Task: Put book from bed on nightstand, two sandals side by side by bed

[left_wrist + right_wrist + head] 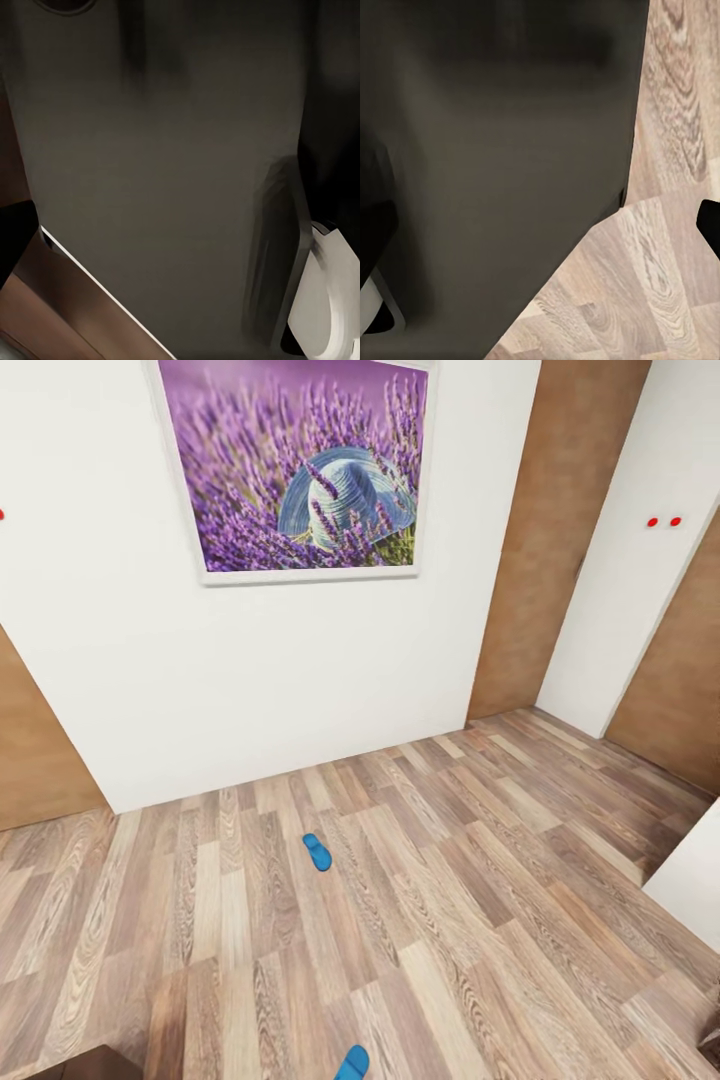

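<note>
One bright blue sandal [317,852] lies on the wooden floor in the middle of the head view, about a step out from the white wall. The other sandal [352,1063] lies closer to me, cut off by the picture's lower edge. They are well apart, not side by side. A white wall corner juts in at the right edge. The book and the nightstand are out of view. Both wrist views are up against a blurred dark grey surface [157,172] [495,150].
A white wall [260,680] with a lavender picture [300,465] faces me. Brown wooden doors or panels stand at the left [30,750] and right [560,530]. A dark brown edge [90,1065] shows at the lower left. Wood floor [660,285] lies beside the right wrist.
</note>
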You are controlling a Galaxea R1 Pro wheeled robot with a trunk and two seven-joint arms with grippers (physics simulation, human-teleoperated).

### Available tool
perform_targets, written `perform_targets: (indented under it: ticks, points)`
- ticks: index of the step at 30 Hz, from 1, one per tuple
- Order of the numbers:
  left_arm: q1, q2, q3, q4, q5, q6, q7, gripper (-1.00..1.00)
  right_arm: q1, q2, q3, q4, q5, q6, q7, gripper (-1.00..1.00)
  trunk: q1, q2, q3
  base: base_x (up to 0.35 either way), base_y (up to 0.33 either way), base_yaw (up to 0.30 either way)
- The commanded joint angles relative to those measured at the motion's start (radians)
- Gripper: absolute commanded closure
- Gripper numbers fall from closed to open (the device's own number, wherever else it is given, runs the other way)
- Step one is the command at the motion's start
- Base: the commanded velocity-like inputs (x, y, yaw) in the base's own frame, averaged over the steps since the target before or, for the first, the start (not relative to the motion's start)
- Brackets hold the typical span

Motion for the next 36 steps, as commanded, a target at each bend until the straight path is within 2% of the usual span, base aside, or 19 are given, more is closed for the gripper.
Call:
perform_targets:
  ticks: [1, 17, 36]
  points:
    - [0.001, 0.000, 0.000, -0.002, -0.001, -0.001, -0.001, -1.00, 0.001, 0.000, -0.001, -0.001, -0.001, -0.002, 0.002, -1.00, 0.000, 0.000, 0.000, 0.000, 0.000, -0.044]
    - [0.001, 0.000, 0.000, -0.002, -0.001, -0.001, -0.001, -1.00, 0.001, 0.000, 0.000, -0.001, -0.001, -0.002, 0.002, -1.00, 0.000, 0.000, 0.000, 0.000, 0.000, -0.030]
    - [0.001, 0.000, 0.000, -0.002, -0.001, -0.001, 0.000, -1.00, 0.001, 0.000, 0.000, 0.000, -0.001, -0.002, 0.002, -1.00, 0.000, 0.000, 0.000, 0.000, 0.000, -0.170]
